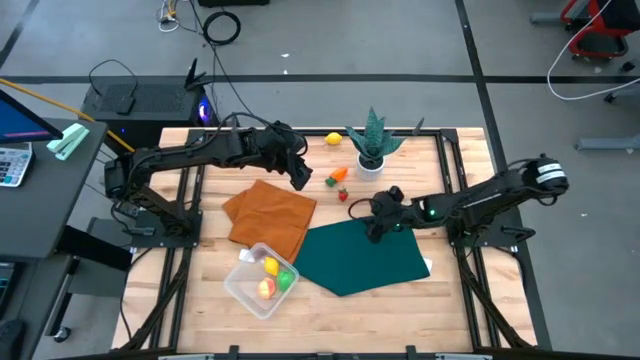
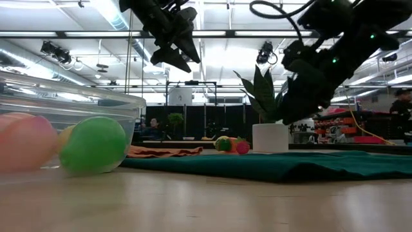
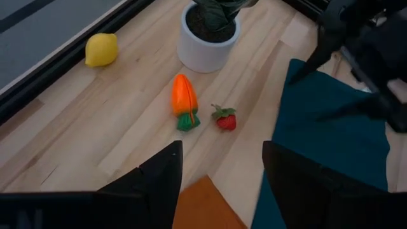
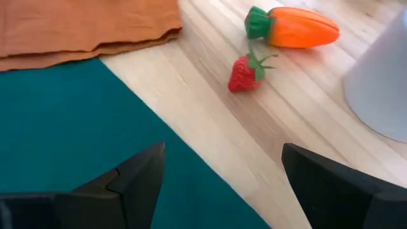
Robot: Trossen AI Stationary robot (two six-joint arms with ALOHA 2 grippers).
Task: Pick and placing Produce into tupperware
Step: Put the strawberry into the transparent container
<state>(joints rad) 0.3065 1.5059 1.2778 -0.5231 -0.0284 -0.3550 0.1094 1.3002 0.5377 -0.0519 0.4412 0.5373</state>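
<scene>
Orange marks the toy carrot (image 1: 340,175), seen from above lying on the bare wood between the two arms, green leaf end toward the left arm, just beside the small red strawberry (image 1: 342,195). A yellow lemon (image 1: 333,139) sits near the table's far edge, beside the spiky plant in its white pot (image 1: 371,163). The clear tub (image 1: 262,279) rests near the front, left of centre, its long axis running diagonally, with yellow, peach-orange and green pieces inside. An orange cloth (image 1: 270,215) and a green cloth (image 1: 365,256) lie side by side, the tub touching neither fruit on the boards. The left gripper (image 1: 300,178) hangs over the wood between orange cloth and carrot; the right gripper (image 1: 378,222) hovers at the green cloth's far corner, near the strawberry.

From table height, the tub's wall (image 2: 71,103) fills the left, a green ball (image 2: 94,144) pressed against it. Carrot and strawberry show far off as a small blur beside the pot (image 2: 270,137). Both grippers hang above the table.

Past the left wrist, the carrot (image 3: 184,101) lies with its tip toward the pot (image 3: 205,46) and its leaves toward the camera; the strawberry (image 3: 225,119) is just beside the leaves. Its fingers (image 3: 162,178) stand apart, holding nothing.

Past the right wrist, the carrot (image 4: 292,27) lies crosswise, the strawberry (image 4: 245,73) nearer, leaves toward the carrot. These fingers (image 4: 143,172) are spread wide and empty, over the green cloth's edge (image 4: 82,127).
</scene>
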